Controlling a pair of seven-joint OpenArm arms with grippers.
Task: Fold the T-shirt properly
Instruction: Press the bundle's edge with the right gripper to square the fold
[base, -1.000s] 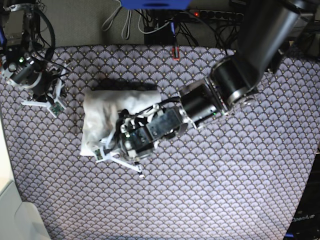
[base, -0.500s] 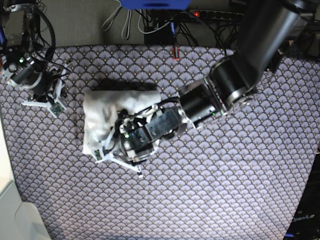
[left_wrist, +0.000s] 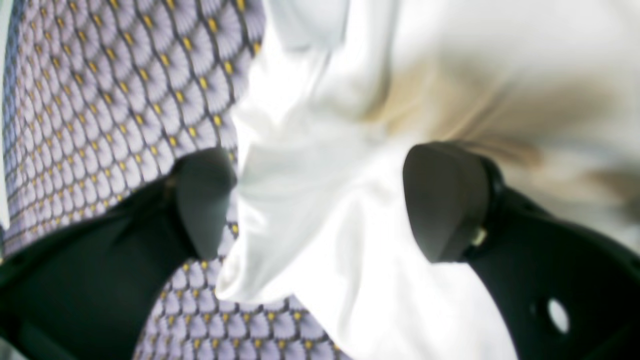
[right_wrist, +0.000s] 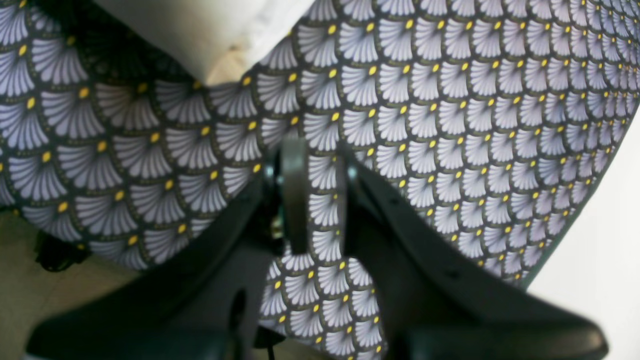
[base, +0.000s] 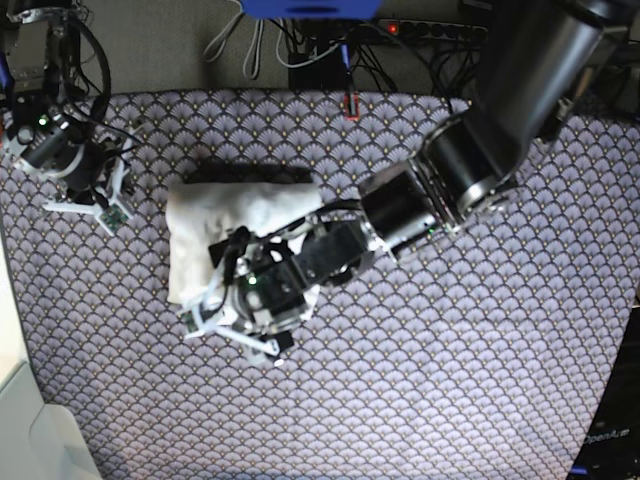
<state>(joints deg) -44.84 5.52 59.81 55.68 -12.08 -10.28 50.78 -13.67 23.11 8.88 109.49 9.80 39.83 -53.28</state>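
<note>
Left wrist view shows the left gripper (left_wrist: 320, 200) with its two dark pads spread wide apart, released, and a bunched fold of the T-shirt (left_wrist: 325, 150) lying in the gap between them. The nearer pad (left_wrist: 205, 197) on that view's left sits right at the edge of the white cloth, over the patterned tablecloth (left_wrist: 100, 100); the other pad (left_wrist: 445, 200) rests over the cloth itself. Whether either pad presses the fabric is hard to tell, as the picture is blurred.

Seen from the base view, that gripper (base: 232, 322) hovers at the lower edge of the T-shirt (base: 215, 220), which lies as a compact, wrinkled white bundle on the tablecloth (base: 450, 380), left of centre. The thick black left arm (base: 480, 150) stretches in from the upper right and covers the lower right part of the bundle.

Right wrist view shows the right gripper (right_wrist: 317, 195) with its fingers drawn nearly together, only a narrow slit between them, holding nothing; scalloped tablecloth (right_wrist: 450, 100) shows through the slit. A corner of the T-shirt (right_wrist: 200, 30) peeks in at the top of that view, well apart from the fingers. From the base view, the right gripper (base: 90, 205) sits at the table's left side, beside the bundle but clear of it.
</note>
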